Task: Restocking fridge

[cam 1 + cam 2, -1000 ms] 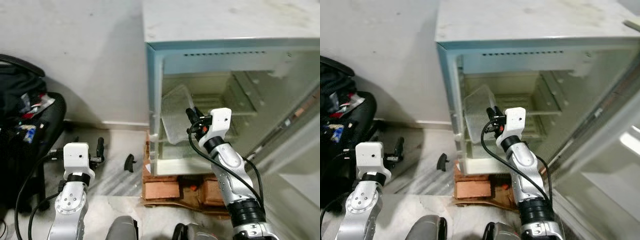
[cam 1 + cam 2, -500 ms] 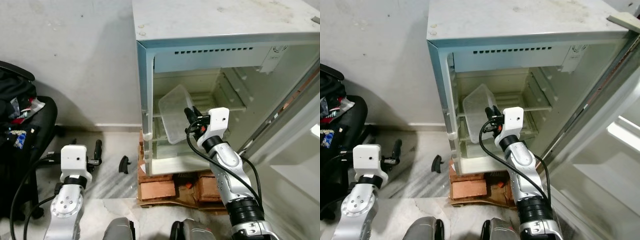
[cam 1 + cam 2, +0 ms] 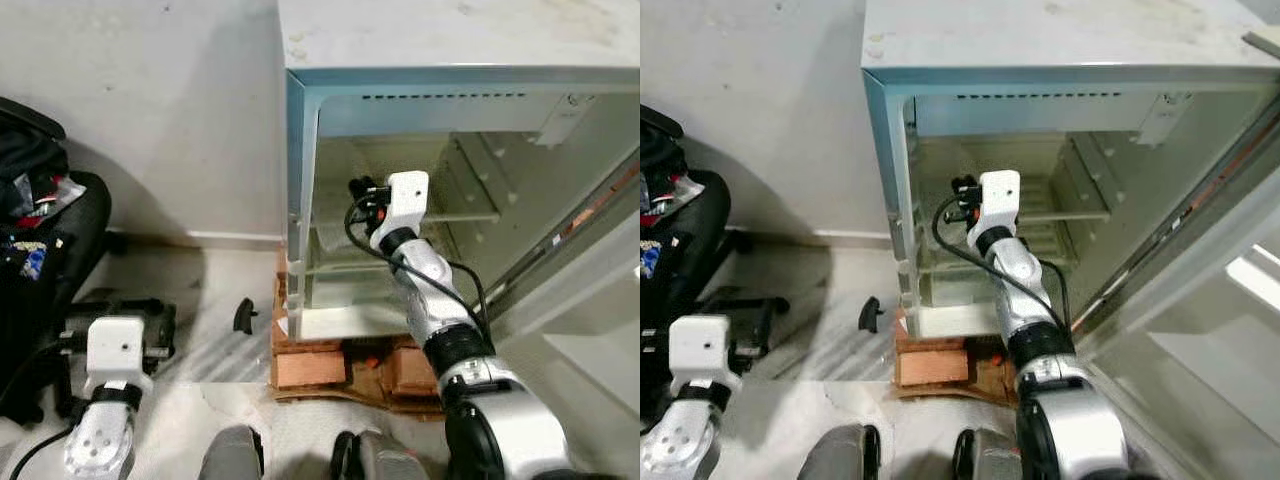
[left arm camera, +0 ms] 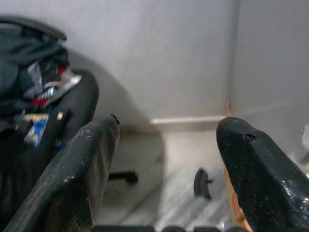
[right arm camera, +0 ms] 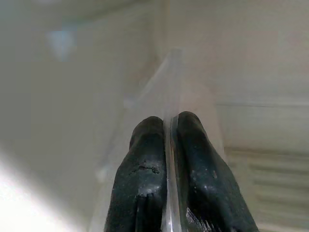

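Pinching a clear container [image 5: 169, 92] wall, the right end effector [image 5: 166, 145] reaches inside the fridge [image 3: 300, 150].

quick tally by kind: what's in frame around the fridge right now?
Fridge: 1
Clear plastic container: 1
Grippers: 2 (right gripper, left gripper)
Black chair: 1
Brick base: 1
Total: 6

Right arm [image 3: 430, 290] reaches forward, its jaws pinched nearly together; left arm [image 3: 100, 420] hangs low, jaws spread apart.
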